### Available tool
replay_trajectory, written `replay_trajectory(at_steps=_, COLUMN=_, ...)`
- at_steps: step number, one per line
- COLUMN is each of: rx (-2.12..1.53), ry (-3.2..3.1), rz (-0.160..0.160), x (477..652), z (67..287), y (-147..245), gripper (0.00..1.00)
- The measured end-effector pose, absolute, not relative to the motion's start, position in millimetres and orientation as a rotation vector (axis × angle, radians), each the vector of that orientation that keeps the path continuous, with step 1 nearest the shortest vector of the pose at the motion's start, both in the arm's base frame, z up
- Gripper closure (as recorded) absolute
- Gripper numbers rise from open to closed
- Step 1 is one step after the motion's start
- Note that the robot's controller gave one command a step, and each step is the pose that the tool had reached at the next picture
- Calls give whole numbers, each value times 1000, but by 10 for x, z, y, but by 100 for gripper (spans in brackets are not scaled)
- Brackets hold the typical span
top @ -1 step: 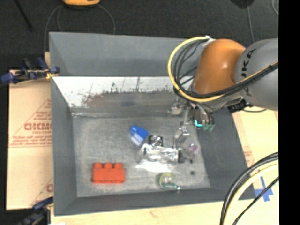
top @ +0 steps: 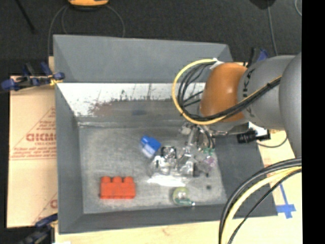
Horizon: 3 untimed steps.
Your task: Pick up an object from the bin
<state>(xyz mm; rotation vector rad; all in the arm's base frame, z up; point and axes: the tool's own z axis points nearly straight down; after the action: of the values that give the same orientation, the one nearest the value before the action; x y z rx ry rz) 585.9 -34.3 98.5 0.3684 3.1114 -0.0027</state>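
Several small things lie in the grey bin (top: 127, 65): a red studded brick (top: 118, 188) low at the left, a small blue piece (top: 150, 145) near the middle, a round clear-greenish thing (top: 180, 195) by the near wall, and a silvery crumpled heap (top: 170, 162) right of centre. The gripper (top: 195, 147) is down at that heap's right edge; whether it is open or closed cannot be told. Dark letters (top: 247, 83) on the arm's grey casing (top: 277, 93), beside its orange cover (top: 223, 90), are crossed by cables (top: 189, 72) and unreadable.
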Motion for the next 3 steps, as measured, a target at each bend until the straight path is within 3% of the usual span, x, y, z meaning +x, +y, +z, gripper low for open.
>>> replay_trajectory(at_steps=1, rx=366, ry=3125, rz=-2, x=5841, z=986, y=-333, gripper=100)
replay_trajectory(at_steps=2, rx=203, ry=3122, rz=-4, x=5967, z=2179, y=-317, gripper=100)
replay_trajectory(at_steps=3, rx=203, ry=3131, rz=-5, x=5947, z=2126, y=-319, gripper=0)
